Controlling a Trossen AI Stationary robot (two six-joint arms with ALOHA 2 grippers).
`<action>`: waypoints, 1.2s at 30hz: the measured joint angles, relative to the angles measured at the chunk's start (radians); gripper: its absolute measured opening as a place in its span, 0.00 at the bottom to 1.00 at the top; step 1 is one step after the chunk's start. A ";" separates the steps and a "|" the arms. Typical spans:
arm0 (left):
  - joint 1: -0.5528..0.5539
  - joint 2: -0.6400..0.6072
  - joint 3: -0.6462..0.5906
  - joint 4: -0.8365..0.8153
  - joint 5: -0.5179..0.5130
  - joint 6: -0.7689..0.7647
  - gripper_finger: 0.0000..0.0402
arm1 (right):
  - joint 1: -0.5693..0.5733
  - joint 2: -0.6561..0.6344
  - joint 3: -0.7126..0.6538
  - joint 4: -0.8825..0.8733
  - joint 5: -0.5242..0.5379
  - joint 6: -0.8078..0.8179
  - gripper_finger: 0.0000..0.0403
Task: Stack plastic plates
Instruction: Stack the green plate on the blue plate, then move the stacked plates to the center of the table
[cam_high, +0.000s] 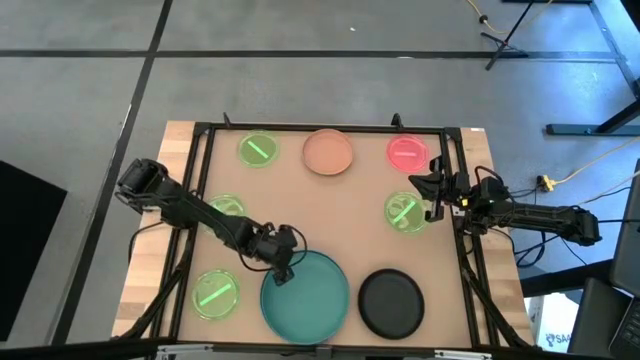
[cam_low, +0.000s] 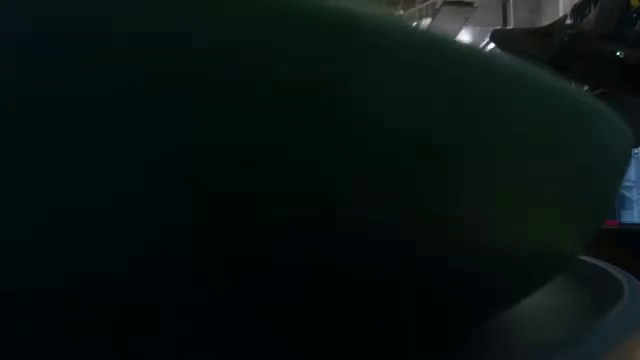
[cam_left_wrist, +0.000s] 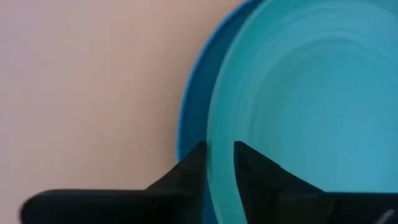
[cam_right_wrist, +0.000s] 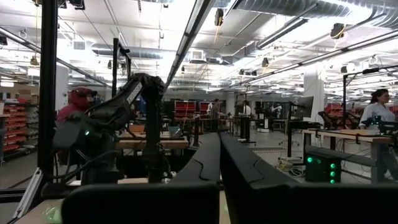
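Note:
The large teal plate (cam_high: 310, 295) lies near the table's near edge, on top of the blue plate (cam_left_wrist: 193, 106), whose rim shows beside it. My left gripper (cam_high: 283, 266) is at the teal plate's far-left rim, opening. The teal plate (cam_low: 300, 180) fills the low view. The black plate (cam_high: 391, 302) lies to its right. The peach plate (cam_high: 328, 152) and the pink-red plate (cam_high: 407, 152) lie by the far edge. Several small green plates (cam_high: 215, 292) lie scattered. My right gripper (cam_high: 432, 190) hovers shut by the right-hand green plate (cam_high: 404, 212). My left gripper is letting go of the teal plate's rim (cam_left_wrist: 219, 163) at its far-left side, one finger (cam_left_wrist: 252, 163) inside the plate and the other finger (cam_left_wrist: 191, 167) outside it. The fingers come from above, slanting from the table's left. Whether the plate is lifted off the blue one I cannot tell.
A dark frame (cam_high: 320, 128) runs round the brown table mat. Bare mat lies in the table's middle (cam_high: 330, 215). People and workbenches show in the room beyond, in the right wrist view.

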 joint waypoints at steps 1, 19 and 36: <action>0.005 -0.015 0.000 0.000 0.023 -0.001 0.22 | 0.000 0.000 0.000 -0.002 0.000 0.000 0.01; -0.365 -0.068 0.001 0.338 0.040 -0.362 0.26 | -0.001 0.000 0.000 -0.018 0.000 -0.001 0.01; -0.435 0.420 0.499 0.094 0.186 -0.151 0.13 | -0.001 0.000 0.000 -0.022 0.010 -0.002 0.01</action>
